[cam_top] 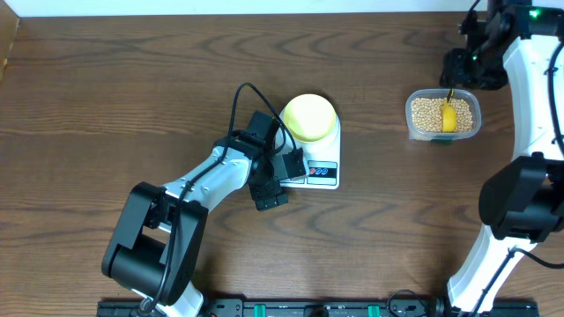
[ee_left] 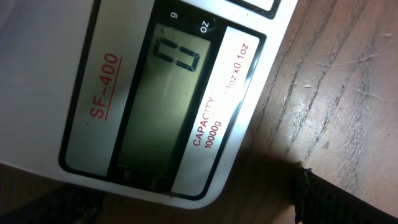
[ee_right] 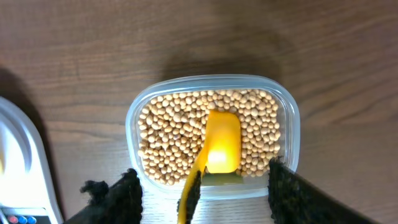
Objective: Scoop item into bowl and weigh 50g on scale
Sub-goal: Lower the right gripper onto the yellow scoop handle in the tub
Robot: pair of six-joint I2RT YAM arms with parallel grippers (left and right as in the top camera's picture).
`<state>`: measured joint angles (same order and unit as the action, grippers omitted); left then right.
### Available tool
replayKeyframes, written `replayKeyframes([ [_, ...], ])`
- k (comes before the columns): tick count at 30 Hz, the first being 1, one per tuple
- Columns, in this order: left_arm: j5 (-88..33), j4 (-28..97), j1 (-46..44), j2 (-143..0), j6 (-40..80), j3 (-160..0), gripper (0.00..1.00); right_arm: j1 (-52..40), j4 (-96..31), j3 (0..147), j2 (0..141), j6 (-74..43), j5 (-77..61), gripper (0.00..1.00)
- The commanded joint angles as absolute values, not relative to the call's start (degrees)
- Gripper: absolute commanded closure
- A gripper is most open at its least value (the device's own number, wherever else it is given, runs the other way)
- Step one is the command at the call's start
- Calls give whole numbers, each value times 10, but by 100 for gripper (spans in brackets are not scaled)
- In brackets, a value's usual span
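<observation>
Zero shows on the scale display, a grey LCD with red "SF-400" on one side and a red capacity label on the other. The scale is white and rectangular, with coloured round buttons on its front.

The bowl sits on the back part of the scale. It is pale yellow, round and about as wide as the scale, and its inside shows plain yellow from overhead.

The left gripper hovers over the scale's front-left corner, right above the display. Its fingers are apart, with dark tips at the two lower corners of the wrist view, and it holds nothing.

The beans lie well to the right of the scale, in a clear tub with rounded corners on the wooden table. They are small, round, tan-beige and packed across the tub floor.

A bright yellow scoop lies in the beans, its handle rising toward the right gripper.

The right gripper hangs over the tub with its fingers spread wide. The handle lies between them and is not clamped. I cannot tell whether either finger touches it.
</observation>
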<state>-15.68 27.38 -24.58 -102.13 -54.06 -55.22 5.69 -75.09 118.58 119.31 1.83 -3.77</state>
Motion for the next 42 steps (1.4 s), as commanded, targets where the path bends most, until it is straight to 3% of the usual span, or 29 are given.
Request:
replayKeyframes([
  [1,-169,275,-251,-1056,-559,-547,2,43,-743,1158,1201,18,-24,43],
  [7,-169,275,-251,-1056,-559,-547,2,35,-675,1078,1201,18,-8,49],
  [10,-169,275,-251,-1056,-559,-547,2,35,-655,1053,1201,18,2,60],
  [17,-169,275,-251,-1056,-559,-547,2,35,-654,1045,1201,18,14,61],
  [19,-169,275,-251,-1056,-559,-547,2,35,-651,1045,1201,18,14,68],
  [30,-169,275,-251,-1056,-559,-547,2,35,-651,1045,1201,18,14,59],
  [34,-169,275,-251,-1056,-559,-547,2,35,-655,1045,1201,18,14,84],
  [37,-169,275,-251,-1056,-559,-547,2,36,-660,1045,1201,18,26,97],
  [42,-169,275,-251,-1056,-559,-547,2,49,-664,1045,1201,18,28,99],
])
